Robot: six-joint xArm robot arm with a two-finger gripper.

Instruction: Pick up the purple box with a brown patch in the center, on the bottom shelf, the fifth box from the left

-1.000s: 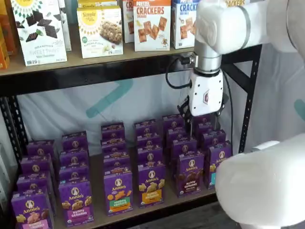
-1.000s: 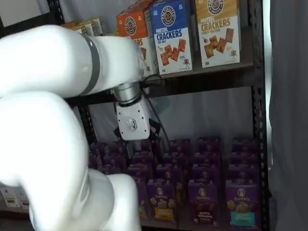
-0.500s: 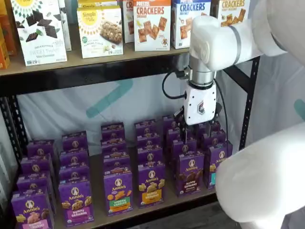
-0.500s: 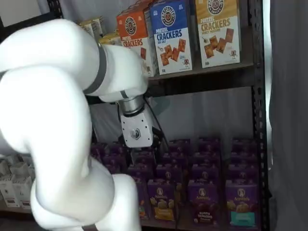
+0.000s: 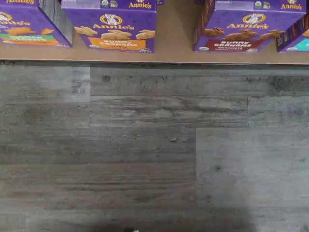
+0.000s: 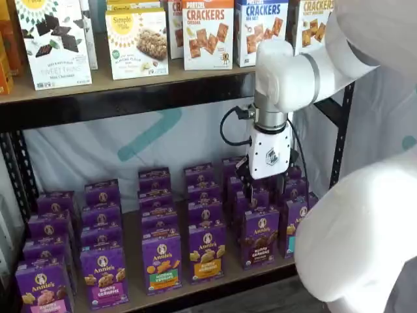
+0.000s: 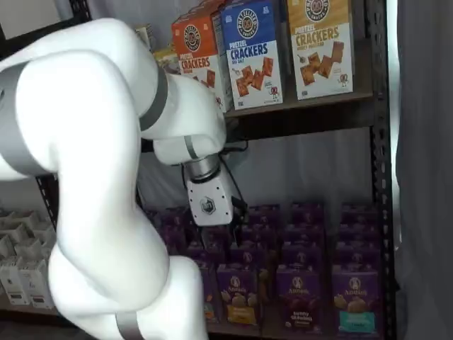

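- While the pincer [image 6: 262, 190] hangs in front of the shelf with nothing in it, its fingers too dark against the purple to show a gap yet most likely spread wide, the purple box [image 6: 260, 237] stands at the front edge of the bottom shelf [image 6: 133, 287], ahead of and below it.
- The yellow-banded carton [image 6: 207, 252] and teal-banded carton [image 6: 291, 227] stand just beside the target; a sideways drift could grab one.
- A steep descent could knock over the boxes behind.

Wrist view looks straight down, close over grey floorboards [image 5: 145, 145] and the bottom shelf [image 5: 174, 48] front edge; both shelf views face the racks from the front, farther back, sharing the arm [image 6: 287, 72], cracker boxes [image 7: 248, 49] and purple cartons [image 6: 207, 251].
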